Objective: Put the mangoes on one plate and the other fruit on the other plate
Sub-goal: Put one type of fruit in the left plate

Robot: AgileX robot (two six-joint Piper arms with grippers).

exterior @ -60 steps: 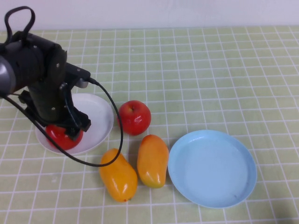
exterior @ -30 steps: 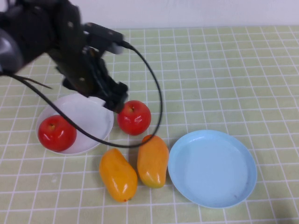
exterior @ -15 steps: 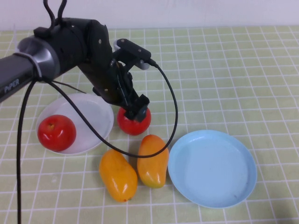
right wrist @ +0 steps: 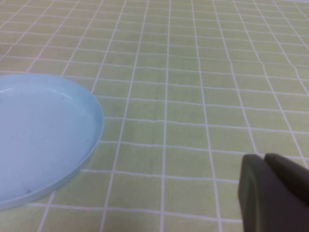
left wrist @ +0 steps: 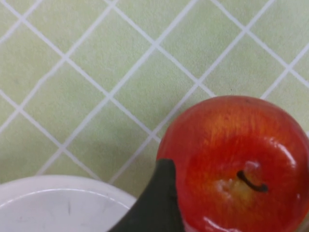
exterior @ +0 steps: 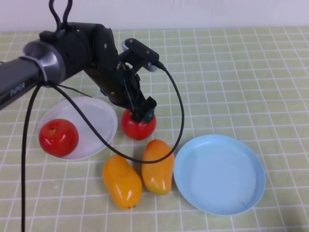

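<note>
Between your left gripper's (exterior: pixel 143 116) spread jaws sits one apple (exterior: pixel 138 126), beside the white plate (exterior: pixel 99 121). Your right gripper (right wrist: pixel 273 193) is clenched, empty, near the blue plate (right wrist: pixel 58 145).

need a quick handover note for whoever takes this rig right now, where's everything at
Left tool: open, down over the loose apple on the table beside the white plate; not gripping it yet.
Right tool: shut, empty, parked off to the side near the blue plate.
Things: one apple is on the white plate. Both mangoes lie on the table between the plates. The blue plate holds nothing.
Done: one apple placed.
Left: grasp the loose apple and move it to the white plate, then put both mangoes on the blue plate.
</note>
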